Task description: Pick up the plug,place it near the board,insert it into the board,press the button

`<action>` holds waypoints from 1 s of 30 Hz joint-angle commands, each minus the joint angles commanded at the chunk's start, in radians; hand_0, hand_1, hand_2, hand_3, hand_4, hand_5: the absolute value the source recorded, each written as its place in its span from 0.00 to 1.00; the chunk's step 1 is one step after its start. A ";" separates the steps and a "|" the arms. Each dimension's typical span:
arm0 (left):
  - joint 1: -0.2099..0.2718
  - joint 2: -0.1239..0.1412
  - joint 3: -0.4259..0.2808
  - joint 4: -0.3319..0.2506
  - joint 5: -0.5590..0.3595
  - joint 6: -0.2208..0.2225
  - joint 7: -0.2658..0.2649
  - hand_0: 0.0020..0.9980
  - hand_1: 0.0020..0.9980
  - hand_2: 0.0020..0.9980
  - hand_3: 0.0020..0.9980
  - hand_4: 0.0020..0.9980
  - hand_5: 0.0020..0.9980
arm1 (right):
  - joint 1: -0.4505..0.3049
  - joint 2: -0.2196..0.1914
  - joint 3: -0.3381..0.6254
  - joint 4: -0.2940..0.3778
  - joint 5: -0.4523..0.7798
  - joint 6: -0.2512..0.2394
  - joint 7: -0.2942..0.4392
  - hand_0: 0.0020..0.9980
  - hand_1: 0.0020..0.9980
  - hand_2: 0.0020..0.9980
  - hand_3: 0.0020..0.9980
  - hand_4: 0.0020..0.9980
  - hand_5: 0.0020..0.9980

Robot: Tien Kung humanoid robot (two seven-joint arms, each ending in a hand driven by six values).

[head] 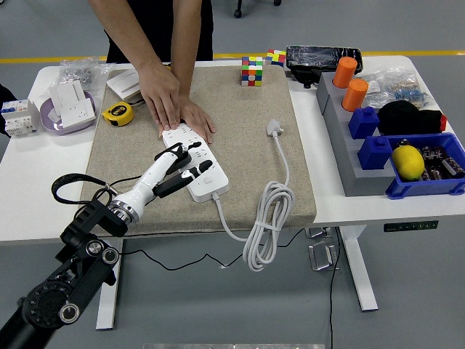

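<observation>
The white power strip (212, 183) lies at an angle on the beige mat (247, 167). A person's two hands (166, 96) press flat on its far end. My left hand (190, 166), white with black fingertips, reaches in from the lower left. It hovers over the strip's near half with fingers extended, one pointing across the top, and holds nothing. Whether a fingertip touches the strip I cannot tell. The white plug (275, 129) lies loose on the mat to the right of the strip. Its cable (265, 222) coils over the mat's front edge.
At the left stand a yellow tape measure (116, 113), a purple bowl with a socket (69, 109) and a breaker (18, 116). Colour cubes (252, 70) sit at the mat's far edge. Grey and blue bins (378, 145) with orange cylinders fill the right side.
</observation>
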 joint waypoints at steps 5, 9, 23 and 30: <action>-0.016 0.003 0.014 0.004 0.010 -0.006 0.000 1.00 1.00 0.97 0.95 1.00 1.00 | 0.001 -0.001 -0.001 0.000 0.002 0.000 0.000 0.82 0.79 0.75 0.76 1.00 1.00; -0.027 0.005 0.027 0.009 0.016 -0.013 0.001 1.00 1.00 0.97 0.95 1.00 1.00 | 0.002 -0.002 -0.001 0.000 0.002 0.000 0.000 0.82 0.79 0.75 0.76 1.00 1.00; -0.074 0.023 0.041 0.067 0.052 -0.016 -0.012 1.00 1.00 0.97 0.94 1.00 1.00 | 0.000 -0.002 -0.003 0.000 0.003 0.000 0.001 0.82 0.79 0.75 0.76 1.00 1.00; -0.087 0.033 0.030 0.080 0.070 -0.015 -0.018 1.00 1.00 0.97 0.94 1.00 1.00 | 0.001 -0.002 -0.003 0.001 0.001 -0.001 0.001 0.82 0.79 0.75 0.76 1.00 1.00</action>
